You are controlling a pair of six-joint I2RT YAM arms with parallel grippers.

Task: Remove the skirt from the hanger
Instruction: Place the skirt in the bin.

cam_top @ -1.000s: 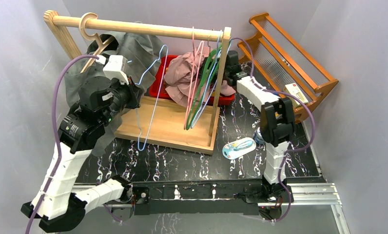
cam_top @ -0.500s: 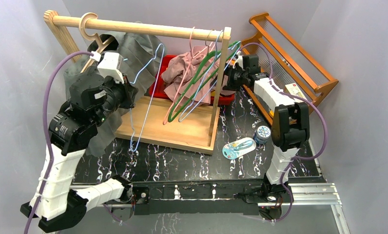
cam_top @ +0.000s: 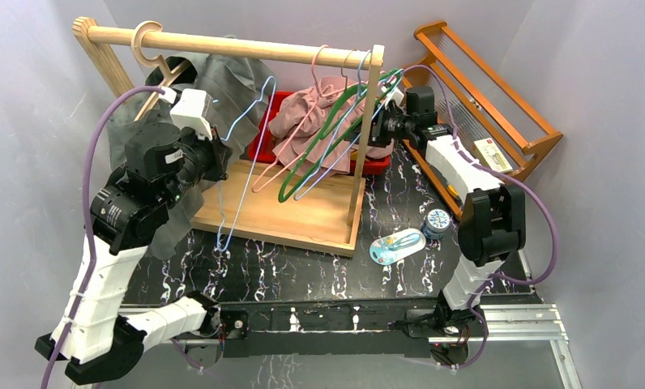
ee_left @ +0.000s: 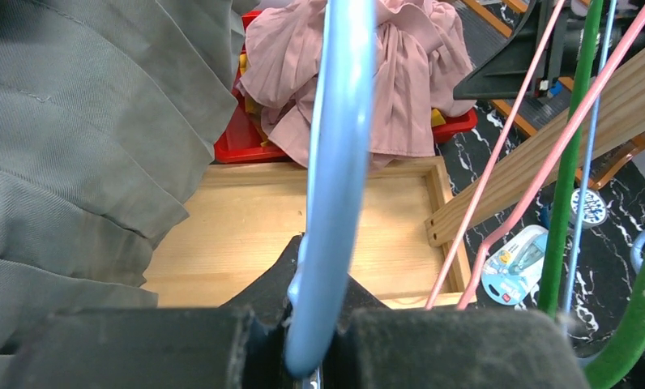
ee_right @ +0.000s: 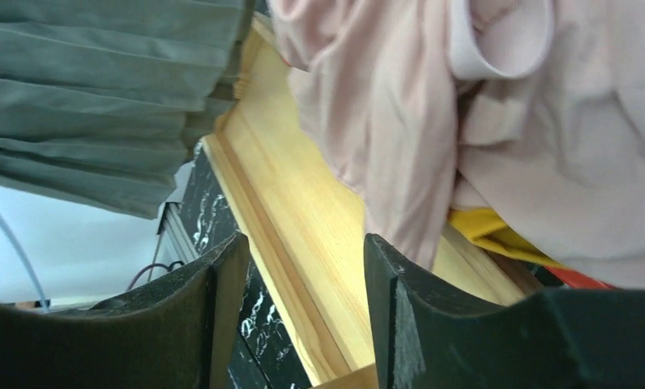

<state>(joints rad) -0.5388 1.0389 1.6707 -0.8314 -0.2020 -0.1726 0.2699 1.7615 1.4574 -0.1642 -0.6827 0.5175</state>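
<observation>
The left pincer (ee_left: 307, 344) clamps the blue hanger (ee_left: 335, 162) beside the grey skirt (ee_left: 76, 121); the right pincer (ee_right: 303, 308) gapes empty near pink cloth (ee_right: 400, 121).

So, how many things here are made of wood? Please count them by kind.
Clothes rail with its base: 1
Hanger: 1
Slatted rack: 1
Total: 3
</observation>
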